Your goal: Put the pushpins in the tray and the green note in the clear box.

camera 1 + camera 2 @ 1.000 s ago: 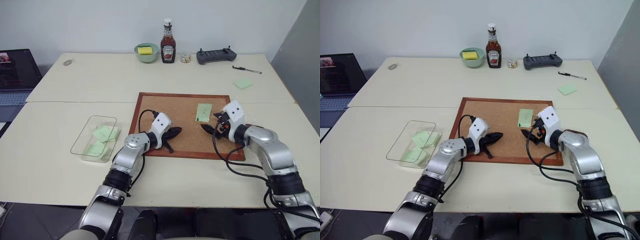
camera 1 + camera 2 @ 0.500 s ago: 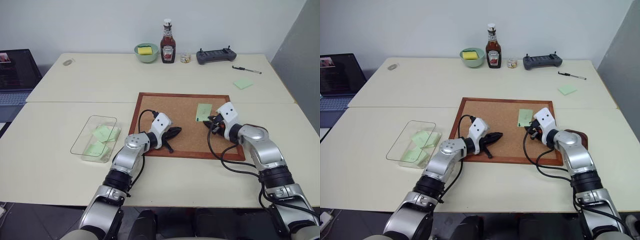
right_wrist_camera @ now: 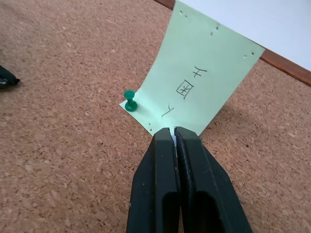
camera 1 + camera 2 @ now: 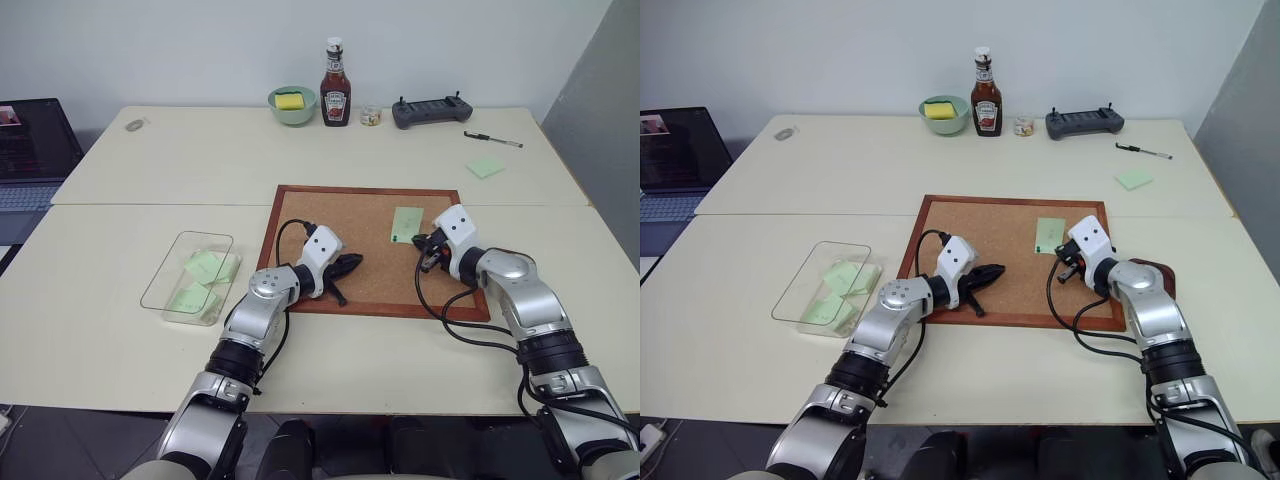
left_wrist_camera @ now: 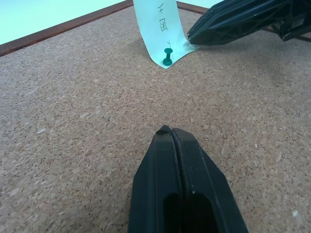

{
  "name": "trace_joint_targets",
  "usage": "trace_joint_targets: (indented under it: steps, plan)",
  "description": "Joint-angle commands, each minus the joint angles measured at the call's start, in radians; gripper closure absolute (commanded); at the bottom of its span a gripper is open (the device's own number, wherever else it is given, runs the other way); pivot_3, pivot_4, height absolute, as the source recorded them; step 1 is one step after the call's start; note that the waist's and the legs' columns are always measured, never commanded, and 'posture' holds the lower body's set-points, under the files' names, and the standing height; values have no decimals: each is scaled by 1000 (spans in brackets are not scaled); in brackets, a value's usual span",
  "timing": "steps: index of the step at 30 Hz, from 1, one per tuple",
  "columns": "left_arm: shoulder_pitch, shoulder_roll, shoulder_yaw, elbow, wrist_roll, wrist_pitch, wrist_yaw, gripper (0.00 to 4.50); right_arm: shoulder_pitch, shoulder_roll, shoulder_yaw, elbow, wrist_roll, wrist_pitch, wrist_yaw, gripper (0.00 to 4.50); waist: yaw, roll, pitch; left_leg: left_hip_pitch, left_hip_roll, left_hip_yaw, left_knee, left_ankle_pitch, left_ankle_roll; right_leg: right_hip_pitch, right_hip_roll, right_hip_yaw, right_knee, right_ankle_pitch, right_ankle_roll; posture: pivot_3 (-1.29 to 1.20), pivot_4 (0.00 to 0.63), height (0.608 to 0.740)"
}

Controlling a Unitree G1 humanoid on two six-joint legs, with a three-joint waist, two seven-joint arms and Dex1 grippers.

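The cork board [image 4: 368,246] is the widest thing under both arms, a wood-framed panel on the pale table [image 4: 140,180]. The left gripper [image 4: 347,266] rests low over its near left part with its 2 fingers pressed together, nothing between them. The right gripper [image 4: 424,243] sits over the board's right part, pointing toward the left gripper, and its fingers are also together.

The clear box [image 4: 190,275] lies on the table well off to the outer side of the left gripper, away from the board, with several pale green slips inside it.

The tray [image 4: 1155,271] shows as a dark reddish-brown edge just behind the right forearm, at the board's right border, mostly hidden by the arm.

The green note [image 3: 194,92] lies on the cork directly ahead of the right gripper's tips; in the right wrist view the closed fingers meet at the note's near edge. Whether they pinch the paper or only touch it cannot be told. Handwritten marks run down the slip.

1 of the pushpins [image 3: 129,100], green-headed, stands in the note's near corner, just beside the right fingertips and between the 2 grippers. The left wrist view shows the same pin [image 5: 167,57] ahead of the left fingers. A 2nd pin cannot be made out.
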State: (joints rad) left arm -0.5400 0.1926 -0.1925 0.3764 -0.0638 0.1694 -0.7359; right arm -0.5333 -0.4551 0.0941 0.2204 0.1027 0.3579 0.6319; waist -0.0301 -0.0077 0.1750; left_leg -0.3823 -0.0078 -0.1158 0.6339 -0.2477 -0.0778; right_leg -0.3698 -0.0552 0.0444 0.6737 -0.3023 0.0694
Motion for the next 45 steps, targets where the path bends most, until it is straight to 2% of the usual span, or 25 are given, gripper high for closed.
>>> trace_joint_targets:
  steps: [1, 12, 17, 21, 25, 36, 37, 38, 40, 43, 45]
  plan:
    - [32, -7, -38, 39, 23, 30, -2, 4500, -24, 9, -47, -127, 68, -4, 33, 4471, -1, 0, 0, 0, 0, 0, 0, 0, 0, 0, 0, 0, 0, 0, 0, 0, 150, 740]
    - [36, -3, -43, 41, 28, 31, -3, 4500, -1, -37, -106, -298, 145, 103, 51, 4471, 1, 0, 0, 0, 0, 0, 0, 0, 0, 0, 0, 0, 0, 0, 0, 0, 150, 740]
    - [38, -4, -45, 41, 26, 30, -3, 4500, 98, -156, -203, -400, 167, 171, 58, 4471, 6, 0, 0, -1, 0, 0, 0, 0, 0, 0, 0, 0, -1, 0, 0, 0, 150, 740]
    - [35, -3, -50, 50, 27, 22, -7, 4500, 265, -319, -282, -451, 141, 172, 114, 4471, 7, 0, 0, -1, 0, -1, -3, 0, 0, 1, 0, -1, -3, 0, 0, 0, 150, 740]
    - [28, -5, -55, 62, 28, 15, -11, 4500, 380, -416, -322, -461, 116, 165, 130, 4471, 3, 2, -1, 1, 0, 1, -4, 0, 0, 1, 0, 0, -4, 0, 0, 0, 150, 740]
    - [13, -16, -62, 85, 35, 1, -19, 4500, 419, -440, -259, -404, 23, 149, 82, 4471, 7, 3, -2, 0, 0, 1, -4, 0, 0, 5, 0, 0, -11, 1, 3, 0, 150, 740]
    - [14, -15, -61, 84, 36, 0, -19, 4500, 418, -441, -257, -400, 19, 152, 82, 4260, 7, 3, -2, 1, 0, 1, -4, 0, 0, 5, 0, 0, -11, 1, 3, 0, 150, 740]
    - [16, -14, -61, 83, 36, 0, -19, 4500, 417, -441, -257, -397, 16, 153, 82, 4260, 7, 3, -2, 1, 0, 1, -4, 0, 0, 5, 0, 0, -11, 1, 3, 0, 150, 740]
    - [19, -14, -59, 82, 38, 0, -19, 4500, 414, -445, -256, -391, 6, 153, 81, 3844, 7, 3, -2, 1, 0, 1, -4, 0, 0, 5, 0, 0, -11, 1, 3, 0, 150, 740]
    - [21, -15, -57, 79, 39, 1, -19, 4500, 413, -447, -261, -391, 2, 155, 84, 3185, 7, 3, -2, 1, 0, 1, -4, 0, 0, 5, 0, 0, -11, 1, 3, 0, 150, 740]
    - [23, -15, -57, 78, 40, 2, -19, 4500, 413, -445, -269, -395, 3, 160, 85, 2589, 7, 3, -2, 1, 0, 1, -4, 0, 0, 5, 0, 0, -11, 1, 3, 0, 150, 740]
